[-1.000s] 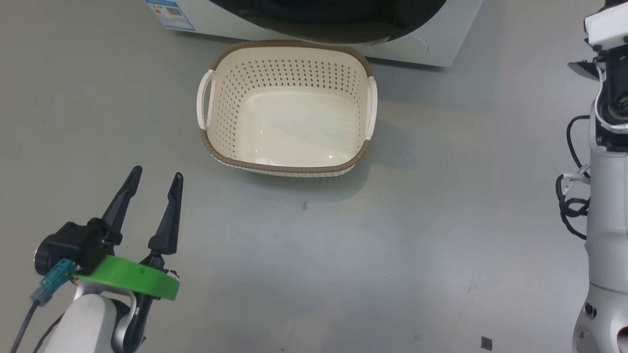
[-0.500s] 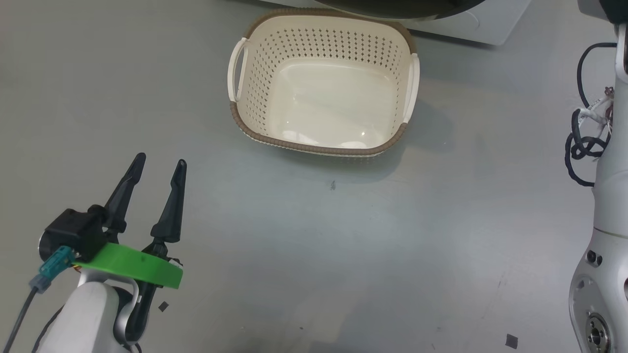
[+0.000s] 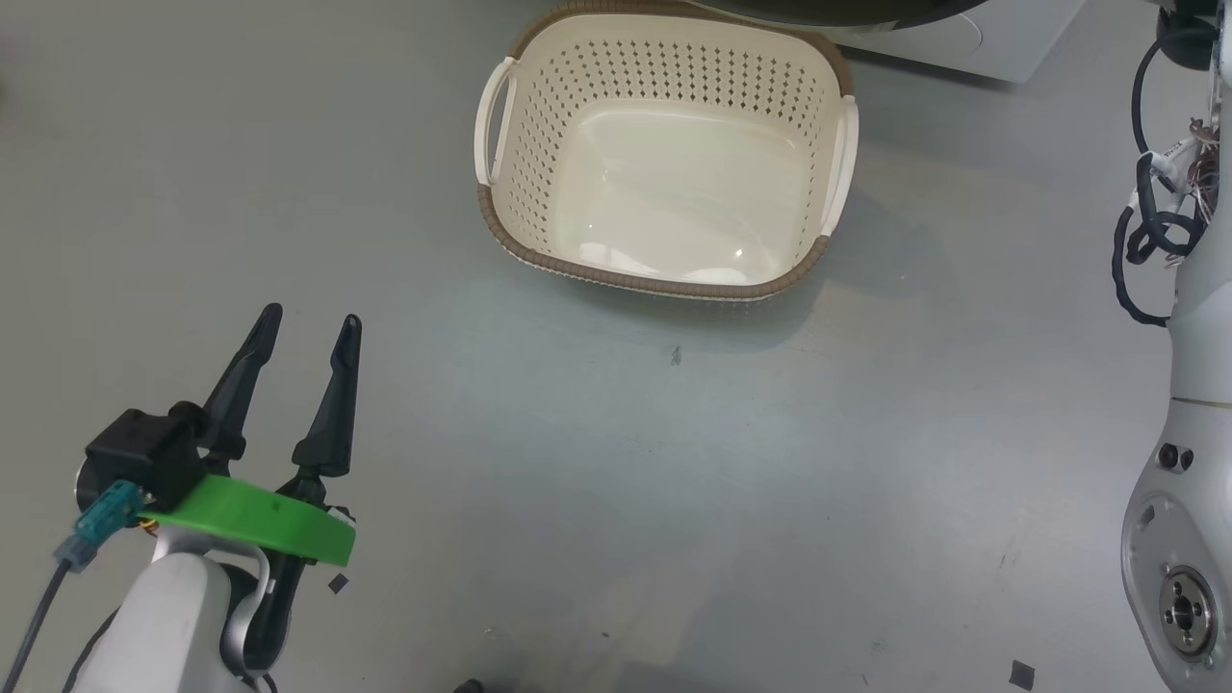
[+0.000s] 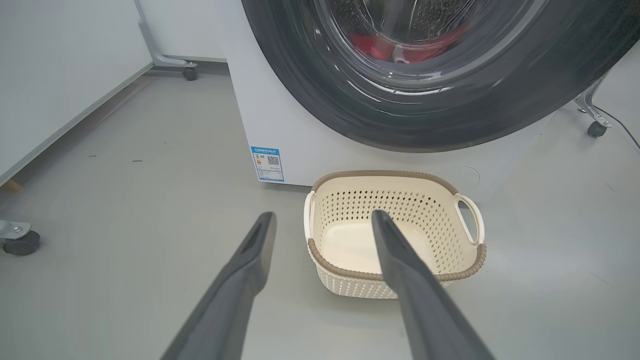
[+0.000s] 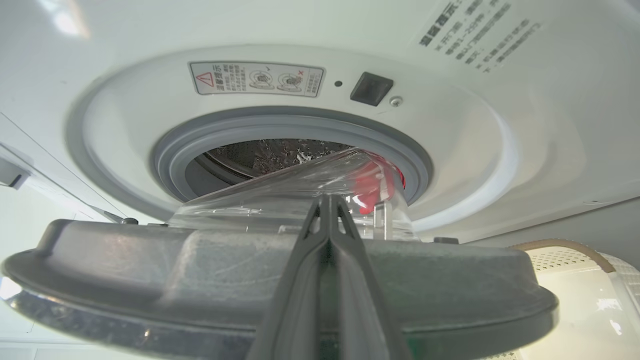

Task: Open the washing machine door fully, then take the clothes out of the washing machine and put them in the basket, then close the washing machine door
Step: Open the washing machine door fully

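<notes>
Head view, looking down on a grey floor point(image 3: 674, 481). The left gripper point(image 3: 310, 320) sits at the lower left of the frame. Its pale forearm rises from the bottom edge with a green ring point(image 3: 260, 539) at the wrist. Its two dark fingers point up the frame, spread apart and holding nothing. The basket point(image 3: 654, 286) stands empty at the top centre, well apart from that gripper and just in front of the washer point(image 3: 1011, 38), whose white base shows at the top right. The right arm point(image 3: 1193, 433) runs up the right edge, pale, with black cables point(image 3: 1145, 241) beside it.

Left wrist view: the door point(image 4: 350, 115) spans the top of the frame, and red clothes point(image 4: 375, 47) show through its glass.

Right wrist view: the right gripper point(image 5: 327, 200) rises from the bottom centre with its fingers pressed together, empty. It crosses the grey inner side of the door, which stands ajar at the drum opening. Whether the fingers touch the door cannot be told.
</notes>
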Controlling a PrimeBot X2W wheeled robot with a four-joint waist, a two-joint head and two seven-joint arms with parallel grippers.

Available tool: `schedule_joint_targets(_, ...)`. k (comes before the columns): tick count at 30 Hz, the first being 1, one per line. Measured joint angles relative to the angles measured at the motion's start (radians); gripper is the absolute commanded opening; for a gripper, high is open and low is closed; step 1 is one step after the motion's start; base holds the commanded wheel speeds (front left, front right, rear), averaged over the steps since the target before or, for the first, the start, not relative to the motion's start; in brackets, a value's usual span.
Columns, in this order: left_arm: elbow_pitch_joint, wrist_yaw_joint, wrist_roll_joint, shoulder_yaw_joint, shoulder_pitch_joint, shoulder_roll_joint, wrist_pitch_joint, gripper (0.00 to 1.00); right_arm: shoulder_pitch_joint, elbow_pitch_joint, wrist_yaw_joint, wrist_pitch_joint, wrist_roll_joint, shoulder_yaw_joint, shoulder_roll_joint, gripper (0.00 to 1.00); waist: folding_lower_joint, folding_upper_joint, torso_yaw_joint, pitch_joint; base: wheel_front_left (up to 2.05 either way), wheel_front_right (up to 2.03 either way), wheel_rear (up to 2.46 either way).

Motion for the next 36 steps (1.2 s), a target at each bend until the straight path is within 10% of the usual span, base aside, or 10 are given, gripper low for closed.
schedule_joint_targets(36,0.054,0.0,0.012,0.002,0.001,-0.014,0.0,1.0,0.059,0.221,-0.008,0.16,0.339,0.031,-0.01,0.0,0.0,0.0,-0.002,-0.138,0.0,0.0,0.0)
